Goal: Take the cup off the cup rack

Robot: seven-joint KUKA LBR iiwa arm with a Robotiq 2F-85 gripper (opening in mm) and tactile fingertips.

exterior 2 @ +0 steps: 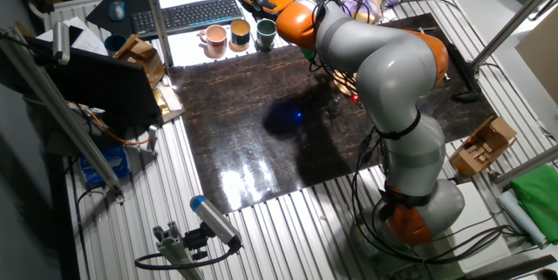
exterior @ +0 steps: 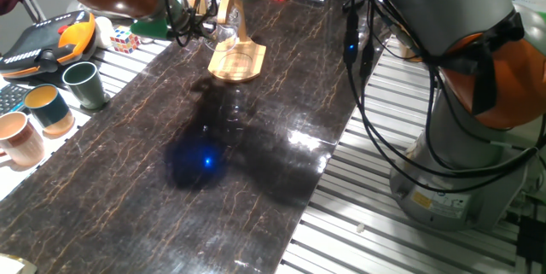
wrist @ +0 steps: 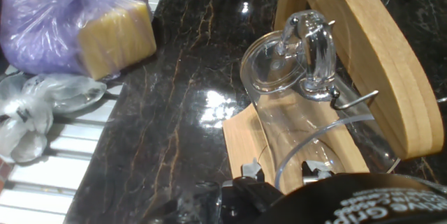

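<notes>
Here the gripper (wrist: 281, 173) shows as part of its black body and two fingertips at the bottom of the hand view. The fingertips stand apart with the near rim of the cup (wrist: 293, 105) between them. Whether they press on the glass I cannot tell.

The cup hangs on the rack (wrist: 377, 63), its handle looped over a thin metal hook (wrist: 353, 100), mouth toward the hand and thick base away from it. It is clear and looks empty.

The likely trouble is the handle. A straight pull back could catch it on the hook and drag or tip the rack, which looks light and stands loose on the dark table (wrist: 174, 112). So the cup probably has to be lifted clear of the hook first. Smooth glass held by one thin wall could also slip or twist.

Farther out, a purple bag (wrist: 49, 15) holds a yellow block. In one fixed view a green mug (exterior: 83, 84), a teal mug (exterior: 47, 107) and a pinkish mug (exterior: 17, 137) stand close together, seemingly empty.
</notes>
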